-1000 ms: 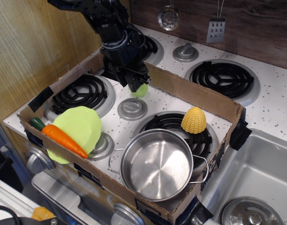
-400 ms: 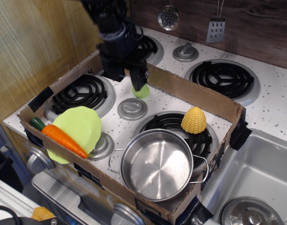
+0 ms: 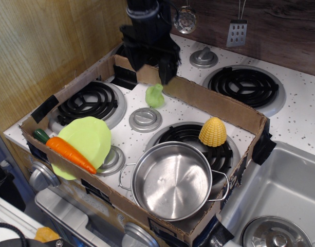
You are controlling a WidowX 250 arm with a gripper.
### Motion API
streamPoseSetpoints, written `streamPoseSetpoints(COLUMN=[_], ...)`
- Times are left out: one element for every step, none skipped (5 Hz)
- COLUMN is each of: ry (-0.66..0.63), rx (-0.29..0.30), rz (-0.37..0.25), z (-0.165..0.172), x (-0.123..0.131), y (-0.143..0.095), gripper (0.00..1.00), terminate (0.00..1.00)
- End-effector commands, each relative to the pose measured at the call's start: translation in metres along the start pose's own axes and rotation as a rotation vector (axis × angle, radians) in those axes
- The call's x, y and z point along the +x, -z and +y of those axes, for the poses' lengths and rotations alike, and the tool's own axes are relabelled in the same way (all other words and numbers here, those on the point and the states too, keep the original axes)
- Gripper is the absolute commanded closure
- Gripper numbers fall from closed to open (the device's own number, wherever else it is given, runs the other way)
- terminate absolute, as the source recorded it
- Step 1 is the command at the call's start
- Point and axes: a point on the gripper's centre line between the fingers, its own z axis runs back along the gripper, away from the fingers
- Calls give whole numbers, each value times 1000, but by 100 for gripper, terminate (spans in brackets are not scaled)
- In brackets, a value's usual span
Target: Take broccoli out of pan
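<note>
The broccoli (image 3: 154, 95), a small pale lime-green lumpy toy, lies on the speckled stove top inside the cardboard box, near its back wall and just behind a flat grey burner cap (image 3: 145, 119). The pan (image 3: 172, 181), a shiny steel pot with wire loop handles, stands at the box's front right and holds nothing. My black gripper (image 3: 152, 71) hangs above and slightly behind the broccoli, apart from it. Its jaws are spread and hold nothing.
A yellow corn (image 3: 212, 131) stands on the coil burner behind the pan. A yellow-green plate (image 3: 88, 139) with an orange carrot (image 3: 70, 153) leans at the front left. The cardboard box wall (image 3: 214, 103) rings this area. A sink (image 3: 285, 190) lies to the right.
The gripper let go of the broccoli and rose up and back, to the right. The broccoli now rests by itself on the stove top.
</note>
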Motion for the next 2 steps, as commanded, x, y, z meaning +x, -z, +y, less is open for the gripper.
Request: streamPoseSetpoints(ry=[-14,-14], rx=[-6,-6], rz=[-92,-92], z=[-16,-16], x=[21,21], y=[-39,-39], gripper=[0,0], terminate=[0,100])
